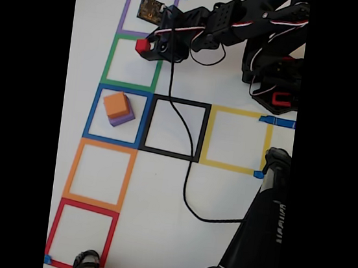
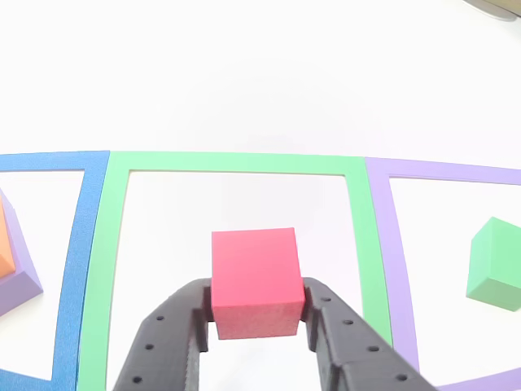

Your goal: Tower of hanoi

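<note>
A red cube (image 2: 254,281) is held between the closed jaws of the claw (image 2: 256,314) at bottom centre of the other view, framed by the green taped square (image 2: 236,163) on the white desk (image 2: 244,73). In the fixed view the claw (image 1: 144,46) is seen at upper left, over that green square (image 1: 133,63). The orange-on-purple stack (image 1: 118,109) lies below it in the frame, inside the adjoining blue square (image 1: 117,115); a green cube (image 2: 493,263) is seen in the purple square (image 2: 383,236) at right of the other view. Whether the red cube is lifted or resting on the desk cannot be told for certain.
</note>
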Robot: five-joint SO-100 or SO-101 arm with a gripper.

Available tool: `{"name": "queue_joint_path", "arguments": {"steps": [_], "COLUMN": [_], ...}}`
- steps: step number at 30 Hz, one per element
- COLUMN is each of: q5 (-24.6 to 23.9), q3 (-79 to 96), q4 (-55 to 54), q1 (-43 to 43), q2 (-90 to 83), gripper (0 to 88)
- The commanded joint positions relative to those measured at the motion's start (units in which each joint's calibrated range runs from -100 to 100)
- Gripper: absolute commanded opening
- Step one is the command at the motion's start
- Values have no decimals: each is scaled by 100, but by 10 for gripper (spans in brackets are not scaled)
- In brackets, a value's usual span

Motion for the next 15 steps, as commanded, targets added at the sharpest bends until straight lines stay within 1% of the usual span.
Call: {"name": "queue_joint_path", "arguments": {"steps": [1,4,8,15], "q5": [36,36,36,36], "q3": [-55,-228,-509,-919], "q4": [-1539,-2325,-3078,-3823], "q1": [-103,-75,31,98], "q2": [1053,1860,2716,3645], "gripper": [46,46,49,57]}}
